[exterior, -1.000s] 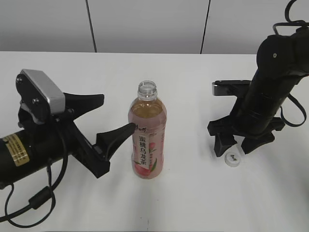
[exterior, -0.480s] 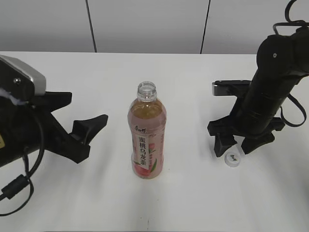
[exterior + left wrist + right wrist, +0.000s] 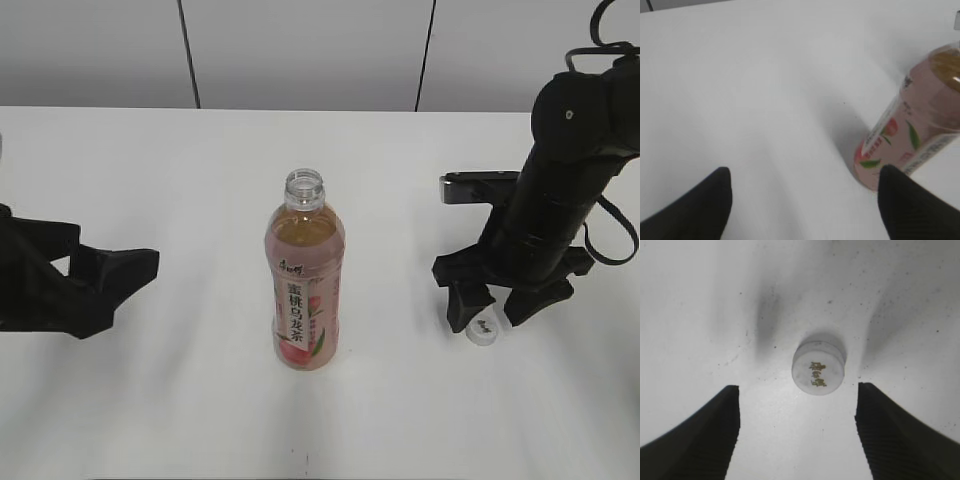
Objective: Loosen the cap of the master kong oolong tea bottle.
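- Cap [image 3: 818, 368]: I read it lying flat on the bench [image 3: 400, 400], logo side up, directly under my right pincer [image 3: 487, 312] and between its two prongs, touching neither. It sits well to the right of the bottle, off the neck entirely.
- Bottle [image 3: 304, 280]: stands upright, long axis vertical, mouth open with bare thread showing. Amber-pink tea fills it up to the shoulder; pink peach label with a white strip of characters.
- Right pincer: prongs spread wide, holding nothing, pointing down at the cap. This arm is plainly the nearer one to the cap.
- Left pincer [image 3: 805, 200]: prongs wide apart and empty, well to the left of the bottle, pointing toward its base.
- My judgement: the cap is already off, so the loosening looks done; any further move turns on the cap sitting centred below the right pincer.
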